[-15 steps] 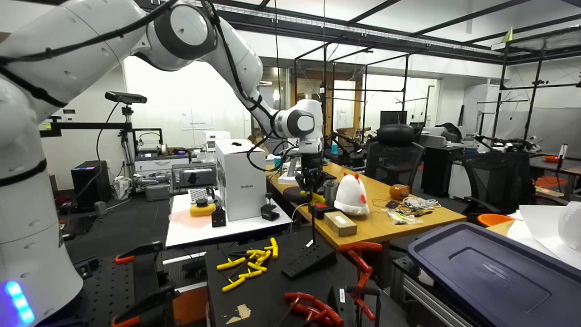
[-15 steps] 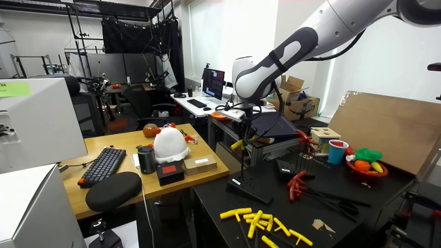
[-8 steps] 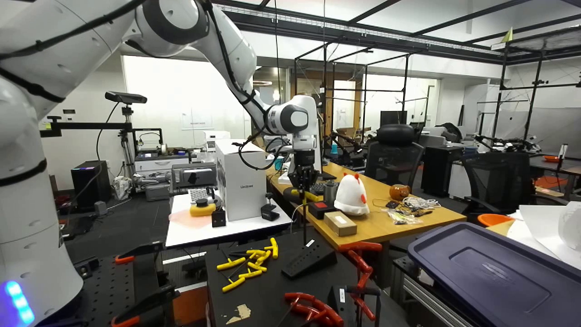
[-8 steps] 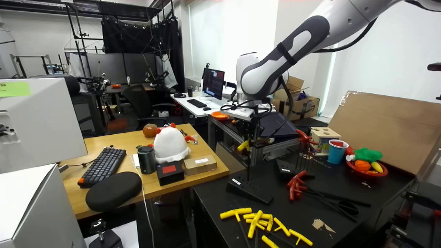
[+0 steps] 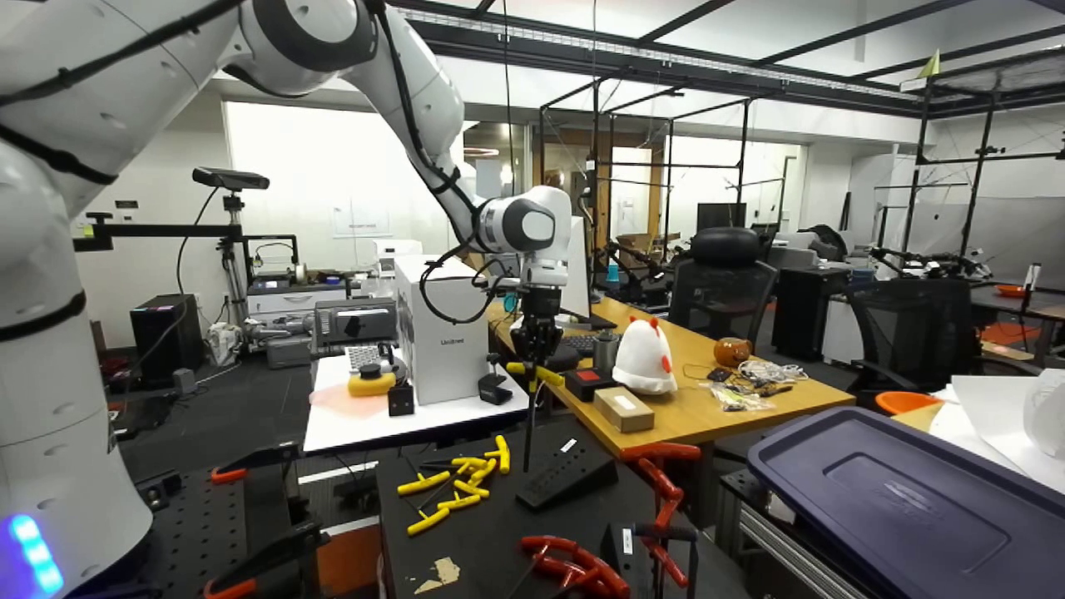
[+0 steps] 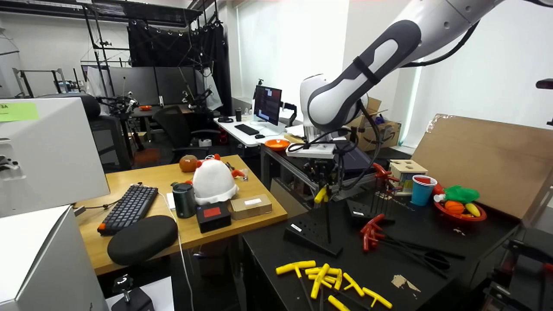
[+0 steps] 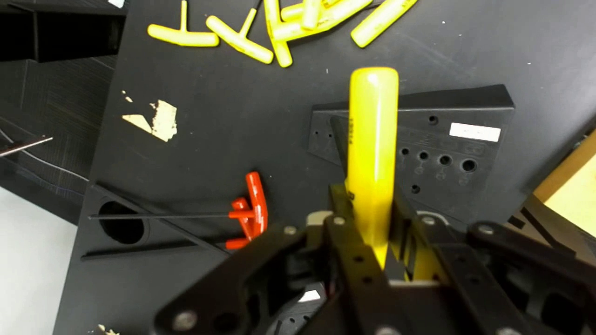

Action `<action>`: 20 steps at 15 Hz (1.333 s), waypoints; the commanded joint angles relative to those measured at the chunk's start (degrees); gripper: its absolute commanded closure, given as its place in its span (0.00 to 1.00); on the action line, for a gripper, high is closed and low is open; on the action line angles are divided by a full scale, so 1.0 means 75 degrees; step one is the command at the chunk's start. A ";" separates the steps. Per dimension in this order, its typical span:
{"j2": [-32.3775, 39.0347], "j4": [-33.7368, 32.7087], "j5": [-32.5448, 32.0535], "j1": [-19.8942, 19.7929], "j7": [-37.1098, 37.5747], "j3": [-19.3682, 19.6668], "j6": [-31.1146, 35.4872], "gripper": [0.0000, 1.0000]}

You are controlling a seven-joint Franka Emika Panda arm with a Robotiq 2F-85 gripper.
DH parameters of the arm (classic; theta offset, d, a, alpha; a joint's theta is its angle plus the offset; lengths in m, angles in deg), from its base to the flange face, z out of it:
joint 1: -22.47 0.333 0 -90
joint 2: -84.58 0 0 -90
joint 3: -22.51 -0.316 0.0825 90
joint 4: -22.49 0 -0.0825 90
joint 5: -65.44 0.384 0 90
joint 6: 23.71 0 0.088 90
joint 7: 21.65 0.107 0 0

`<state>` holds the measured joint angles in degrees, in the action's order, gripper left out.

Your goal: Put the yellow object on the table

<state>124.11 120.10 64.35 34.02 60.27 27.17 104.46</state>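
In an exterior view, the gripper (image 5: pixel 535 359) pinched a yellow-handled tool (image 5: pixel 547 376) above the black table (image 5: pixel 495 553). In an exterior view, the tool's rod (image 6: pixel 328 220) pointed down near a stand (image 6: pixel 309 239). In the wrist view, fingers (image 7: pixel 344 237) clasped its handle (image 7: pixel 373 144).

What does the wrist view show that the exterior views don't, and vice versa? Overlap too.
Wrist view only: printed marks on the side of the yellow handle, visible but not clear enough to read.

Exterior views only, in both: the white plush toy, the round orange-brown object and the white arm above the gripper.

Shared: the gripper closed on the yellow handle, loose yellow handles and red handles on the black table, and a black sloped block.
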 commanded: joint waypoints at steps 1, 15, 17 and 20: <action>-0.0583 0.0631 -0.0225 0.0058 -0.0300 0.0018 -0.0497 0.94; -0.0246 0.0752 -0.0746 0.0171 -0.2487 -0.0545 -0.2456 0.94; -0.0146 0.0655 -0.0768 0.0191 -0.2985 -0.0601 -0.2629 0.94; 0.0023 0.0467 -0.0726 0.0204 -0.3779 -0.0699 -0.2435 0.94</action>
<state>123.82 125.58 59.54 35.28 36.93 22.53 87.66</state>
